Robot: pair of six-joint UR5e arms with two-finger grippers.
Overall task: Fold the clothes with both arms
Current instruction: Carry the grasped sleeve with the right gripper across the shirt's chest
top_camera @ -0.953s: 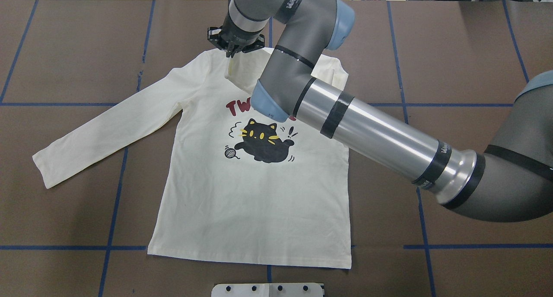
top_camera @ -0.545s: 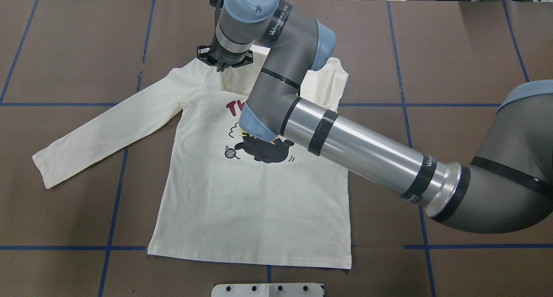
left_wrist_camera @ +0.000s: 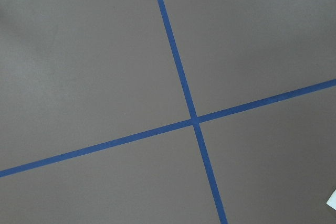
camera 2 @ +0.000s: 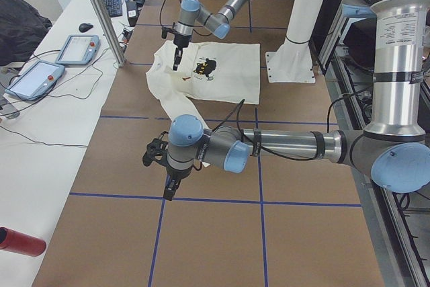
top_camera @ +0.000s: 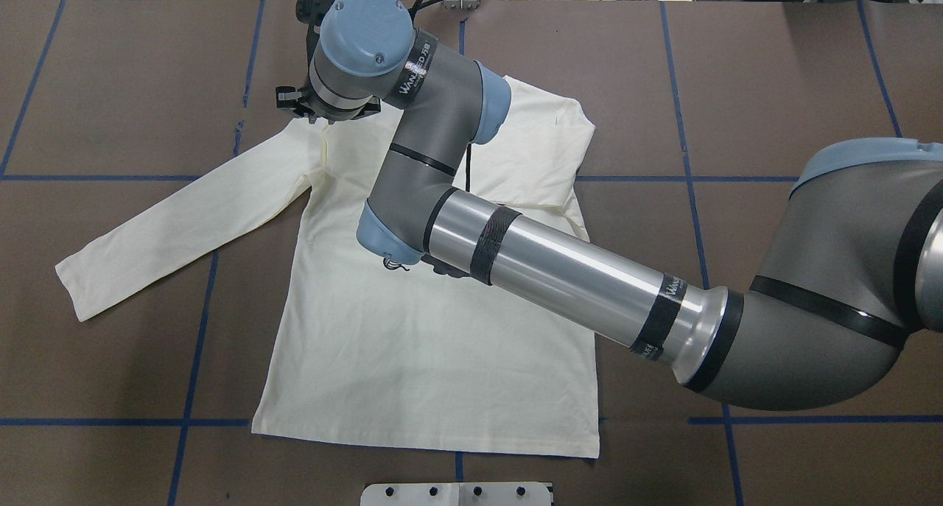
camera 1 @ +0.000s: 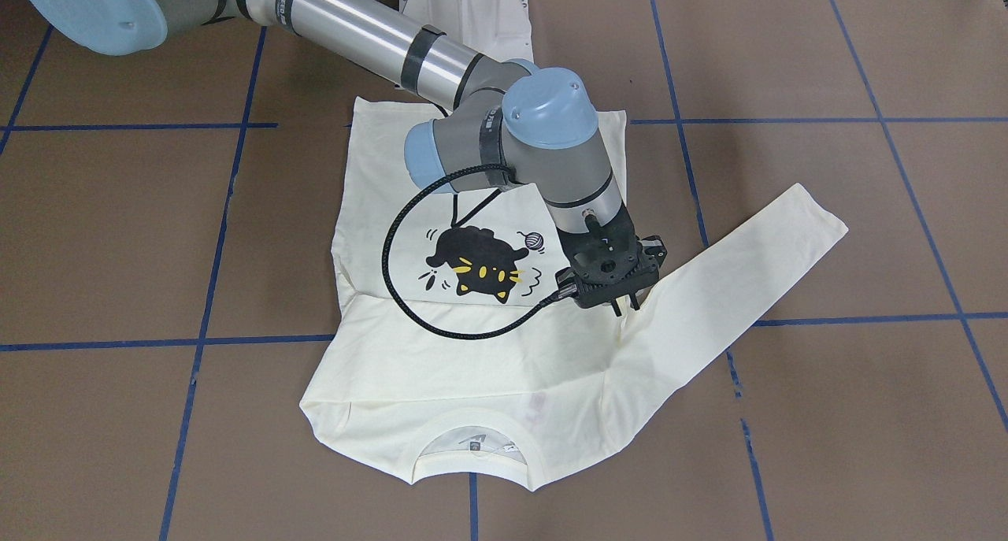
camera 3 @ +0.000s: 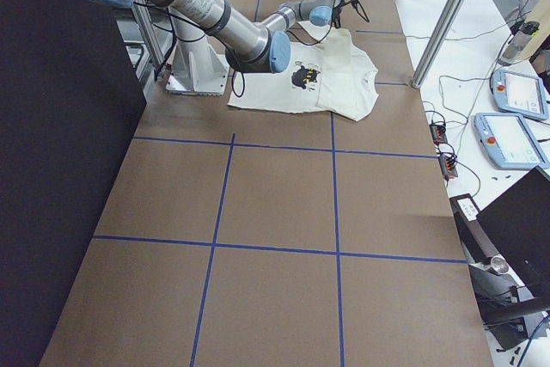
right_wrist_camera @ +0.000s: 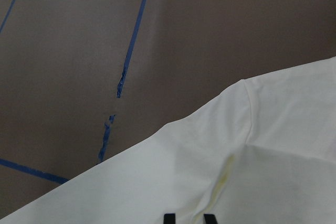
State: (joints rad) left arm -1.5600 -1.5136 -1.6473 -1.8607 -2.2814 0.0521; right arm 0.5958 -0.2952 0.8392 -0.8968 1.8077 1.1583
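two fingers of the right claw [camera 1: 625, 305] stand slightly apart just over the t-shirt [camera 1: 472, 368], which lies on the tabletop [camera 1: 827, 415], at the shoulder where its spread sleeve [camera 1: 740, 273] starts; whether cloth is caught between them i cannot tell. if some is, lifting away would drag up the cream layer folded across the chest and undo it. the black cable [camera 1: 441, 332] looping low by the cat print [camera 1: 472, 265] could snag too. the left claw [camera 2: 168, 189] hangs well apart; its state i cannot tell.

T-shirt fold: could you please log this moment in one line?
right pincer: open over T-shirt shoulder | one sleeve folded across chest | other sleeve outstretched | left pincer: over table, state unclear
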